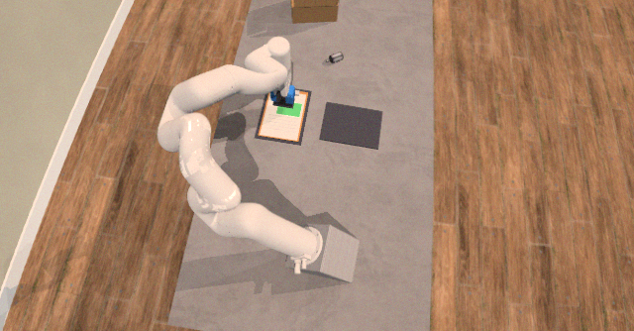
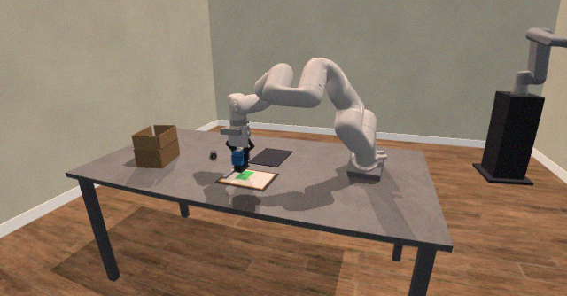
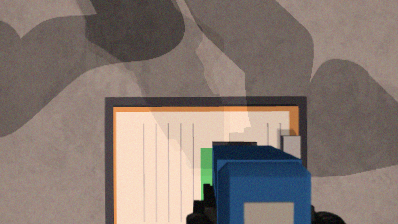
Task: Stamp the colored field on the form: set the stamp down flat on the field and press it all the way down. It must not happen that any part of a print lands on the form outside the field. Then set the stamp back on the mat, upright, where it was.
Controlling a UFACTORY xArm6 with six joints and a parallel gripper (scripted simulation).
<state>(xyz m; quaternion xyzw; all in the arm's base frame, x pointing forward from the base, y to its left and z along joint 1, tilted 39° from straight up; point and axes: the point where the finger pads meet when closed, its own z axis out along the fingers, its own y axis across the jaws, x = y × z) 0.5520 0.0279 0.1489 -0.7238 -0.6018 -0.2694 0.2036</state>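
Note the arm [image 2: 310, 85]: it rises from its grey base block [image 1: 342, 259] on the table [image 2: 399, 225], arches up through a high elbow, and folds down so that the wrist points straight at the table top. The links are smooth, glossy white and rounded.

Check the gripper [image 2: 239, 147]. Its black fingers are clamped on the two sides of the stamp [image 2: 239, 158], so the gripper is pinching the stamp and not closed on air. The stamp is a blue, box-shaped block with flat faces and square edges; in the wrist view it [image 3: 260, 185] fills the lower centre, with a pale grey square panel on the face toward the camera.

Locate the form [image 1: 282, 117]. It is a flat, pale sheet with thin ruled lines, an orange border and a dark outer frame, lying on the matte grey table surface. The green field [image 1: 289, 109] sits near the end of the form closest to the gripper. The stamp hangs upright over that end of the form, partly covering the field from the wrist camera. You cannot tell from these views whether the stamp's underside touches the paper.

The mat [image 1: 351, 125], a dark square, lies beside the form, apart from it. An open cardboard box [image 2: 156, 145] and a small dark cylinder [image 1: 336, 57] stand farther along the table.
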